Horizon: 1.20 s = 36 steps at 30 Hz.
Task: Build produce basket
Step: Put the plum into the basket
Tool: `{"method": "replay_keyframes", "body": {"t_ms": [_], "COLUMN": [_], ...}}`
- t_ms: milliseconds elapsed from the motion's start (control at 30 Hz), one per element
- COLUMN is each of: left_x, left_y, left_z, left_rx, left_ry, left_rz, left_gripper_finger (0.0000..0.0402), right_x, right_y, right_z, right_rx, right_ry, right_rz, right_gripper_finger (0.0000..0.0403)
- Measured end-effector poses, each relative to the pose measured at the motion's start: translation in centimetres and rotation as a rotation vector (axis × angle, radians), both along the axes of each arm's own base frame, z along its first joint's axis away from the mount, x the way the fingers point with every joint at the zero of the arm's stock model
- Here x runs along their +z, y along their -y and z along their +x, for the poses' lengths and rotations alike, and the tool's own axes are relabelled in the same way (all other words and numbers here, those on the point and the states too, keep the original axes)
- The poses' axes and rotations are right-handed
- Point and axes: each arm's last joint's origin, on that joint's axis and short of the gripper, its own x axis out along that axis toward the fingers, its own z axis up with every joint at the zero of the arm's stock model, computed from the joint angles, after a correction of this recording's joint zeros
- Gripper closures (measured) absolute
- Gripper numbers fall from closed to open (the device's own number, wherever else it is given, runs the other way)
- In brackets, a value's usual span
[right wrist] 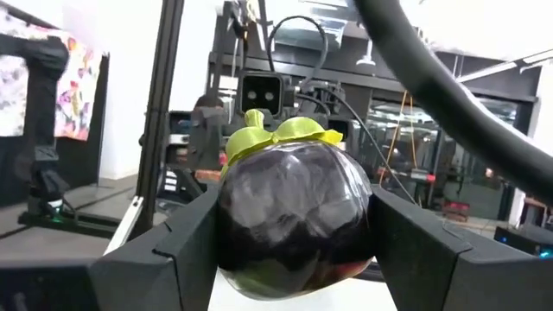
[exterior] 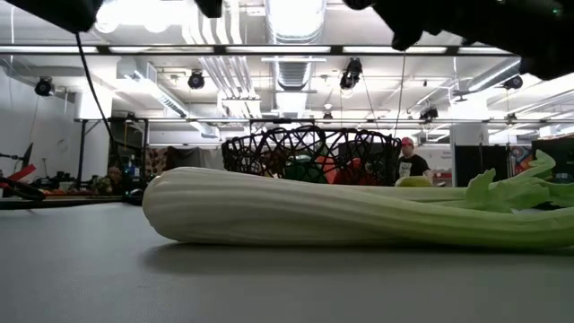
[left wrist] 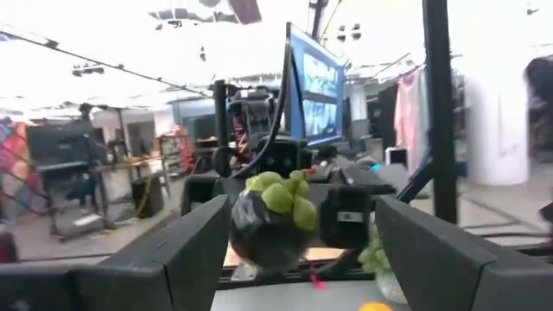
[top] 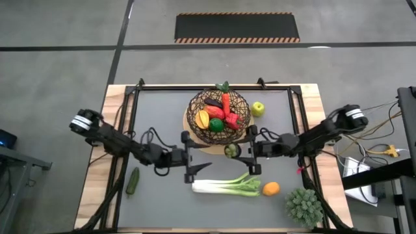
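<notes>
Near the lower edge of the high view, we see the leek (top: 226,186) lying flat on the grey worktop (top: 162,201), its long axis running left to right, white end to the left and green leaves to the right, almost touching the orange (top: 271,188). The cucumber (top: 132,181) lies at lower left, long axis nearly up and down the frame.

Above the leek, at frame centre, the right gripper (top: 242,151) has its fingers (right wrist: 415,250) clamped on the dark mangosteen (right wrist: 294,216); in the right wrist view the fruit sits squarely between them, green cap uppermost. The left gripper (top: 190,156) faces it from the left with fingers (left wrist: 181,250) apart, well clear of the mangosteen.

Farther up, the basket (top: 218,117) holds a carrot (top: 225,103), a yellow star fruit (top: 203,119), red and green pieces. The green apple (top: 258,108) rests just beside its right rim.
</notes>
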Motion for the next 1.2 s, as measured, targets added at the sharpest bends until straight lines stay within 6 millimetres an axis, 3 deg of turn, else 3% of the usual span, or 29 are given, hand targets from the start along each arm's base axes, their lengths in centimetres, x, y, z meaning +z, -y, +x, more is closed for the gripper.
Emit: {"method": "replay_keyframes", "body": {"t_ms": [167,300,800,1200], "left_x": [-1.0,-1.8,-2.2,-2.2], "left_y": [-0.1,-0.1,-1.3,-1.3], "left_z": [3.0,4.2,4.9,4.9], "left_rx": [0.063,0.087,0.129,0.124], "left_ry": [-0.042,-0.067,-0.083,-0.084], "left_rz": [0.102,0.148,0.143,0.141], "left_gripper_finger": [0.0132,0.0132,0.0136,0.0214], "right_x": [0.0,0.1,0.6,0.3], "right_y": [-0.4,-0.5,-0.5,-0.4], "right_z": [1.8,2.1,2.2,2.3], "right_rx": [-0.01,-0.011,0.005,-0.034], "right_ry": [-0.009,-0.006,-0.004,-0.025], "right_rz": [-0.008,-0.007,0.056,0.063], "right_gripper_finger": [0.0161,0.0161,0.0161,0.0159]}}
